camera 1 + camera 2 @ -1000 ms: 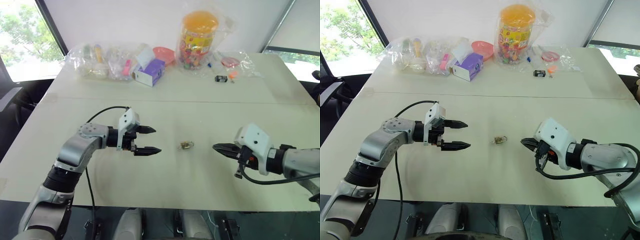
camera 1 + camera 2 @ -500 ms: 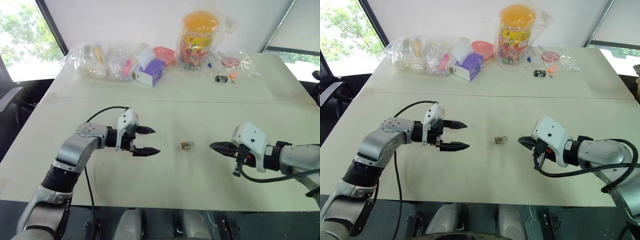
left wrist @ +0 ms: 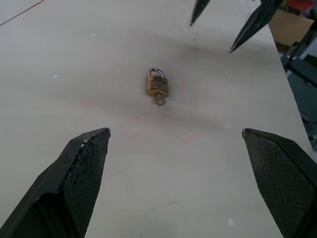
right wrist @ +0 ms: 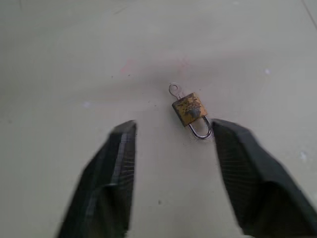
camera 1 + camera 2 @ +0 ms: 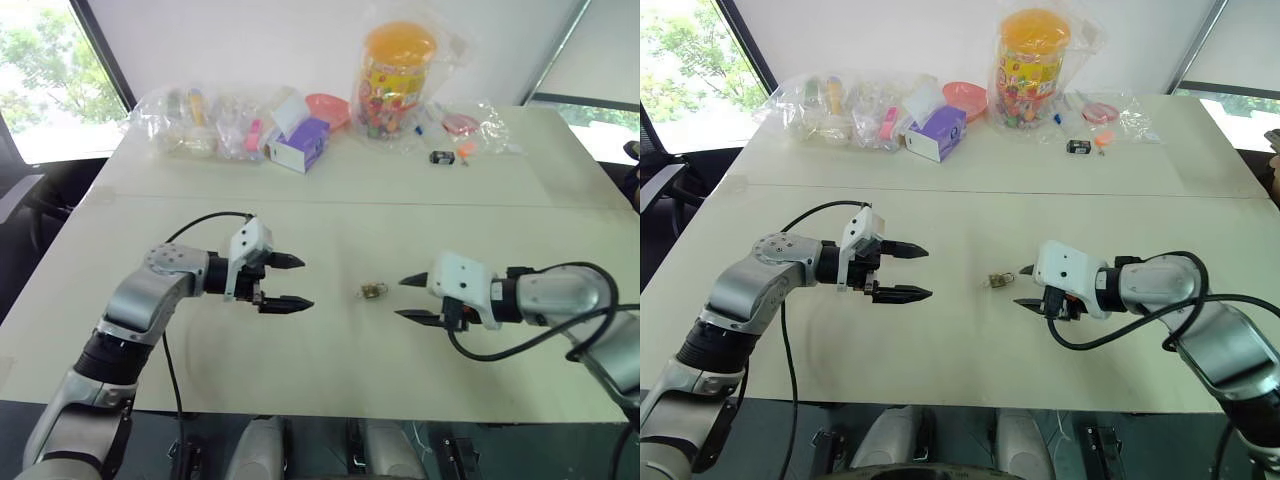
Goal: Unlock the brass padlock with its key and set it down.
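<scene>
The brass padlock (image 5: 372, 291) lies flat on the pale table (image 5: 330, 370), between my two grippers, nearer the right one. A small silvery key (image 3: 159, 101) sticks out of its base, and its thin shackle (image 4: 200, 132) looks closed. My left gripper (image 5: 305, 282) hovers open to the left of the padlock, pointing at it, with nothing between its fingers. Just to the right of the padlock, my right gripper (image 5: 399, 298) is open. Its fingertips are a short way off the padlock, which lies beside one finger (image 4: 247, 168) in the right wrist view.
Along the table's far edge are clear plastic bags (image 5: 200, 122), a purple-and-white box (image 5: 298, 145), a pink bowl (image 5: 328, 108), a bagged candy jar with an orange lid (image 5: 397, 75) and small black-and-orange items (image 5: 450, 155). A seam (image 5: 350, 203) crosses the table.
My right gripper has opened from shut and moved left and down, close to the padlock. The left gripper and the padlock have stayed put.
</scene>
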